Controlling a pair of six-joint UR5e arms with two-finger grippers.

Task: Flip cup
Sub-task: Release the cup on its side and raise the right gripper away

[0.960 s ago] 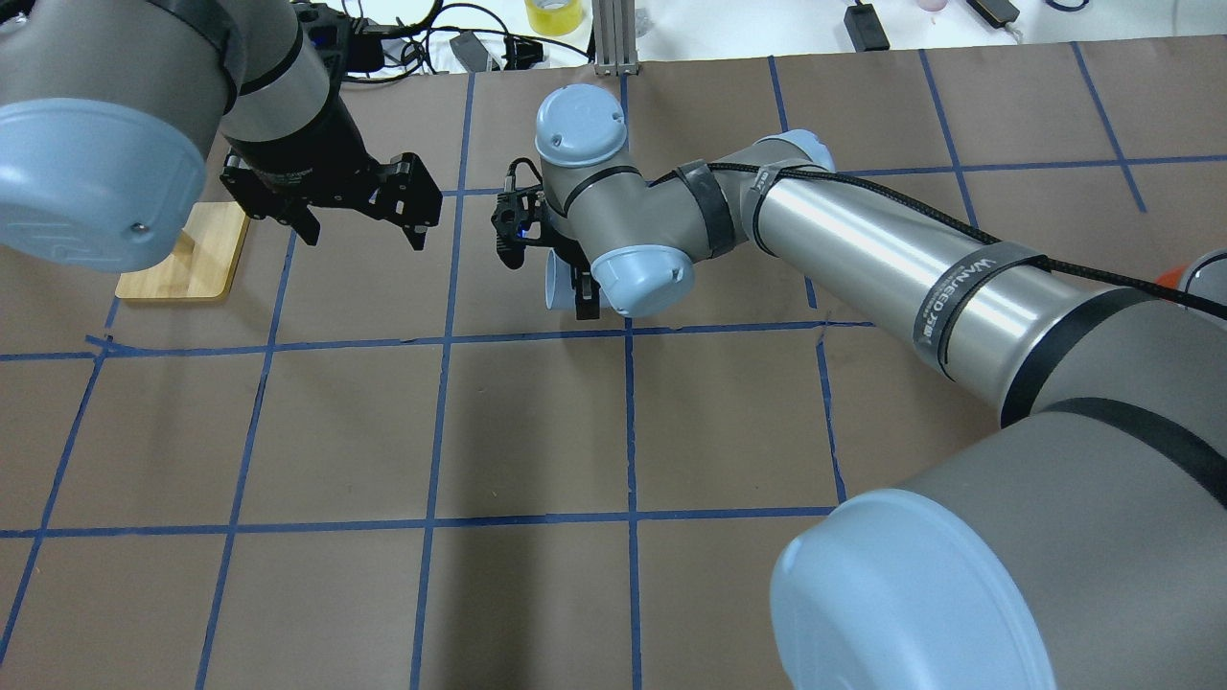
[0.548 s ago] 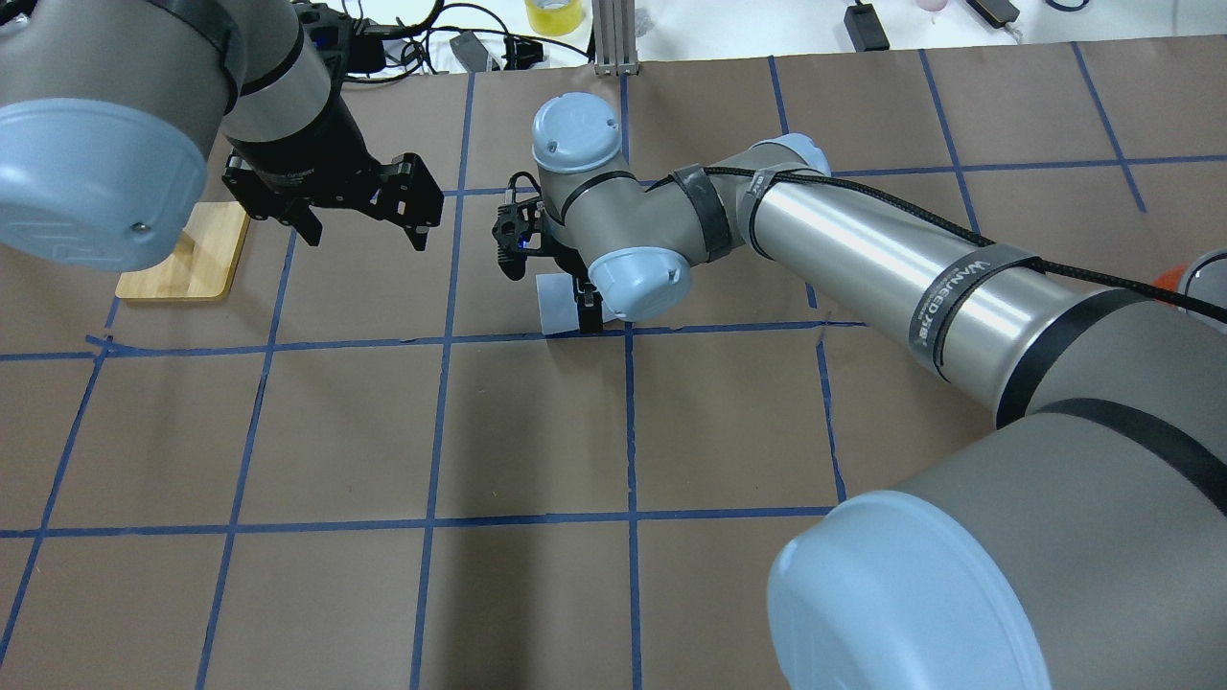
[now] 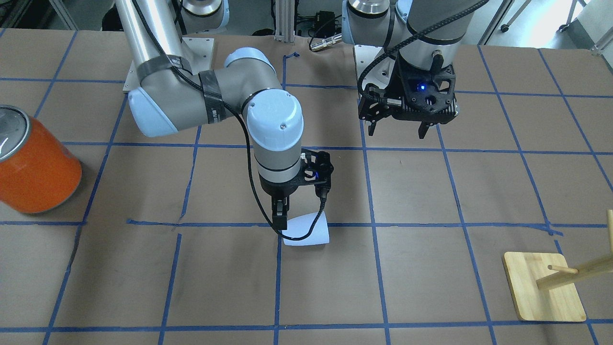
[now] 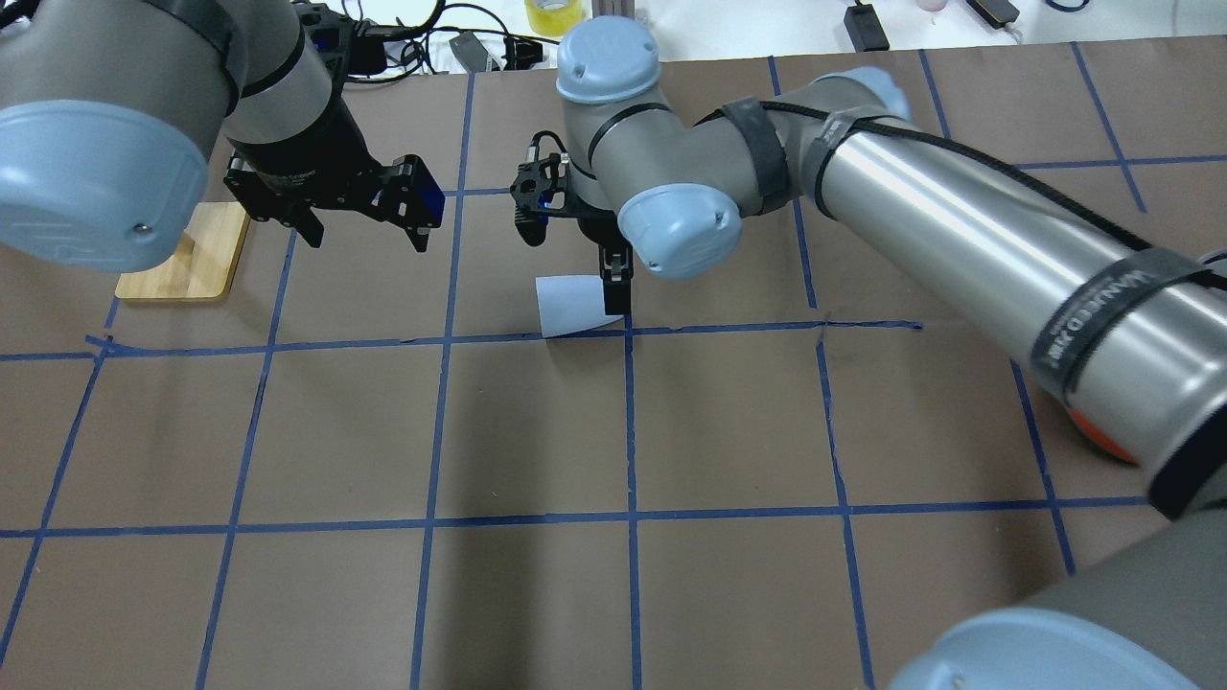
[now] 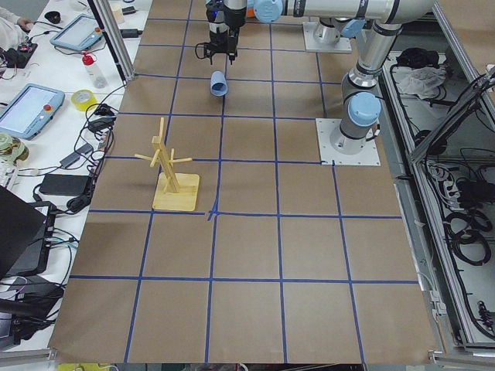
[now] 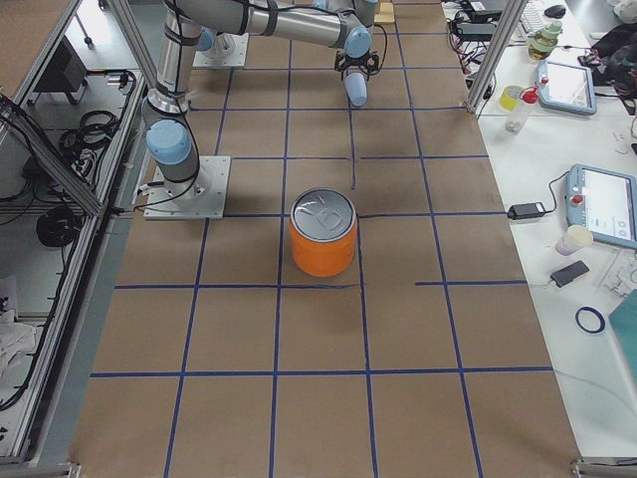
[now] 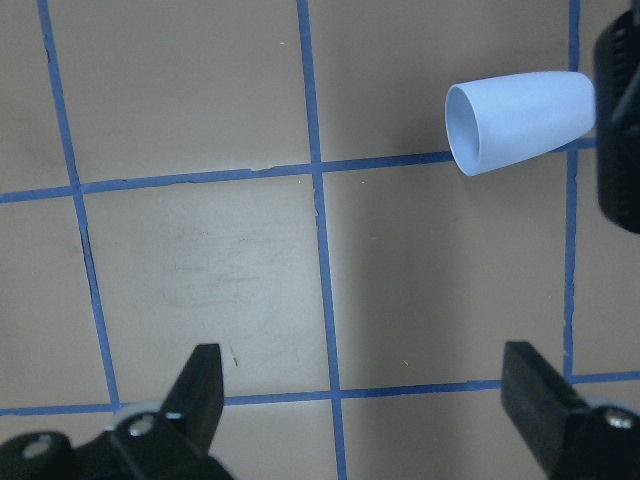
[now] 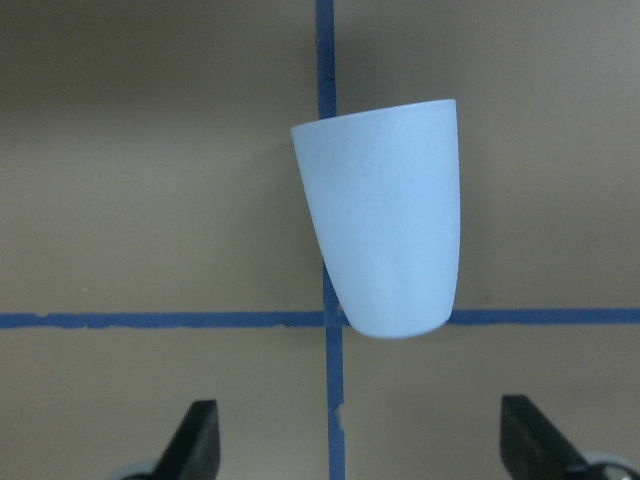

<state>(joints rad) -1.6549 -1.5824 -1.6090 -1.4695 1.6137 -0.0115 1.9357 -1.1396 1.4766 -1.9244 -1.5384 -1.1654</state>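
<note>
"WANJEED" on R arm strap

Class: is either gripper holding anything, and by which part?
Nothing is held. The cup lies on its side on the table, clear of the open right gripper; the left gripper is open and empty.

cup on its side at a tape crossing; right gripper, fingers spread, hangs just over its base end and blocks that side; mouth side free; left gripper hovers apart; can and rack well apart
</note>
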